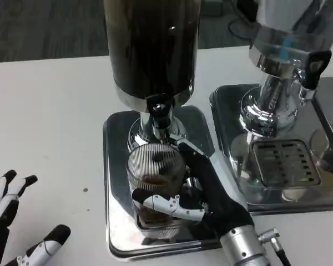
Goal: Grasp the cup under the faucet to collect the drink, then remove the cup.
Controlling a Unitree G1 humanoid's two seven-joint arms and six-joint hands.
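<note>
My right hand point(202, 197) is wrapped around the cup point(154, 185), thumb across its front and the fingers reaching back along its right wall. The cup is clear and ribbed, upright, with a little dark drink at the bottom. It stands on the steel tray point(117, 166) right under the faucet point(159, 111) of the dark dispenser point(151, 44). My left hand point(11, 227) lies at the lower left over the bench point(50, 127), fingers spread and holding nothing, well apart from the tray. To the right sits a second dispenser point(277, 66) on its own tray point(227, 105), with a slotted drain grate point(284, 162).
</note>
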